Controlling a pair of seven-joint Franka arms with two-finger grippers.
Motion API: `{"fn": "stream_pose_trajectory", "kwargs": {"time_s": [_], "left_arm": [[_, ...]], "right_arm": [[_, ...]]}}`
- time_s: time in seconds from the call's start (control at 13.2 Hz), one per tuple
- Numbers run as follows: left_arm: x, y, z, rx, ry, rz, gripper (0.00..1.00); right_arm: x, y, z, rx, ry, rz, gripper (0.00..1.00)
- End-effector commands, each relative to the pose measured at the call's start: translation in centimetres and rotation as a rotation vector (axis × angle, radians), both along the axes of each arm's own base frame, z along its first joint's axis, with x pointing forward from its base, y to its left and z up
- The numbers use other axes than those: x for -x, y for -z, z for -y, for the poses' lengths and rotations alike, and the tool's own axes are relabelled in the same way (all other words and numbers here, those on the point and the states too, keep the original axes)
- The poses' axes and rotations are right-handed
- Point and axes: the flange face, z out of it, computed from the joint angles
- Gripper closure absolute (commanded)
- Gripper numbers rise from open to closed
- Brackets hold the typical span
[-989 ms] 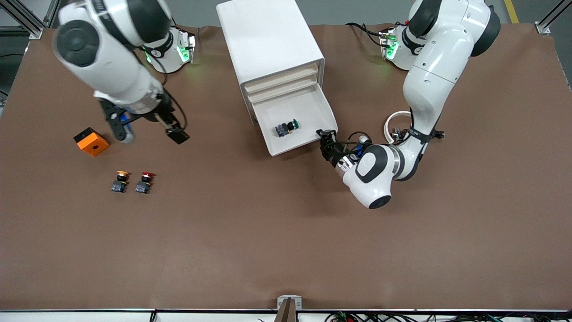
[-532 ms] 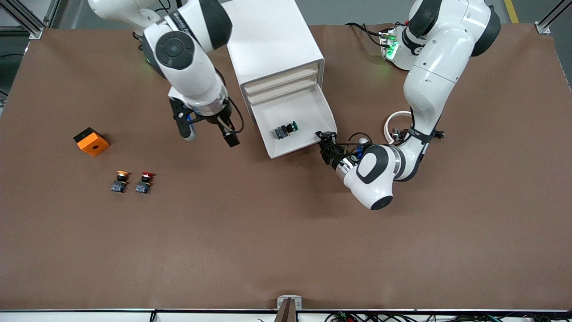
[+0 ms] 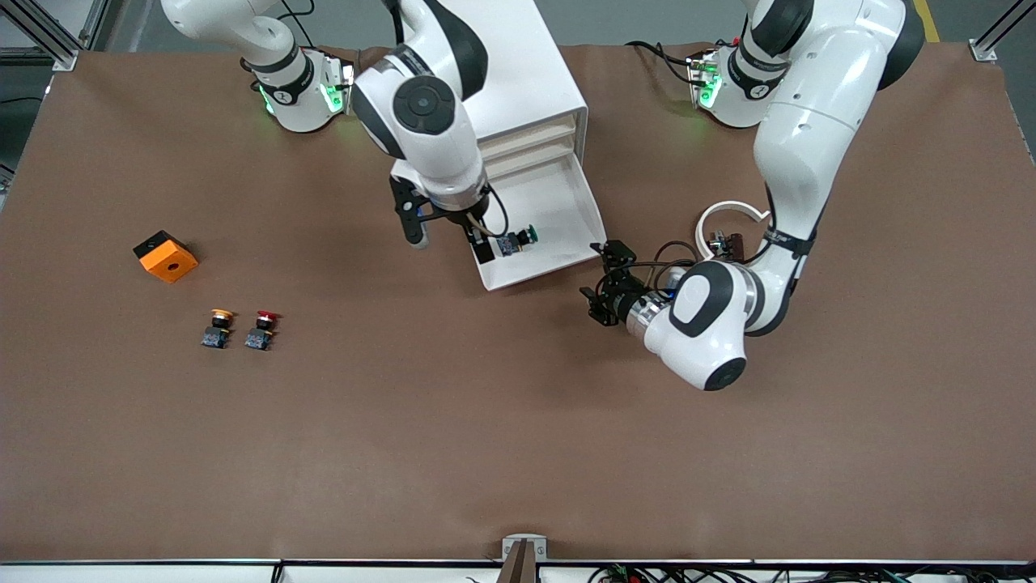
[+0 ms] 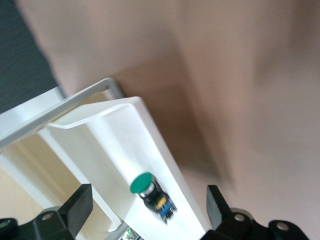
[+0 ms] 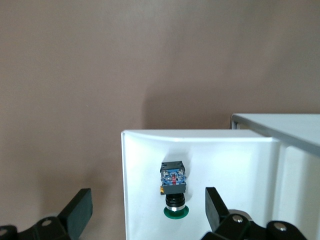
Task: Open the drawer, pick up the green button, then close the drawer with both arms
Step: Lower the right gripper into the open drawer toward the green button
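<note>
The button (image 3: 518,240) lies on its side in the pulled-out drawer (image 3: 558,243) of the white cabinet (image 3: 502,73); from the front I see my right claw (image 3: 449,236) over the drawer's edge beside it, fingers wide and empty, and my left claw (image 3: 609,282) low over the counter (image 3: 486,421) just off the drawer's corner, also spread and empty. On the left wrist I see the button (image 4: 150,192) in the drawer (image 4: 145,145) between open fingers (image 4: 75,207). On the right wrist the button (image 5: 174,187) sits between spread fingers (image 5: 80,207).
</note>
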Motion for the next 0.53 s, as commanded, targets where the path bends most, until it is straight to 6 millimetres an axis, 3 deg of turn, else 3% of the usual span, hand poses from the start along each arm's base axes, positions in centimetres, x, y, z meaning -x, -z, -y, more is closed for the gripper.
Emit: {"fn": "stream_pose_trajectory", "kwargs": {"time_s": [0.0,0.15,0.46], "left_arm": [[-1.3,-5.9,-2.4,0.075,0.129,0.243,0.00],[-1.5,-7.8,-4.1,0.113,0.271,0.395,0.00],[0.6,-10.1,-5.5,0.261,0.514,0.651,0.00]], "right_arm": [[0.7,2.8,-2.9,0.019,0.012,-0.004,0.00],[2.1,4.7,-4.2,0.042,-0.017,-0.021,0.00],[3.8,7.8,-5.6,0.106,-0.082,-0.014,0.00]]}}
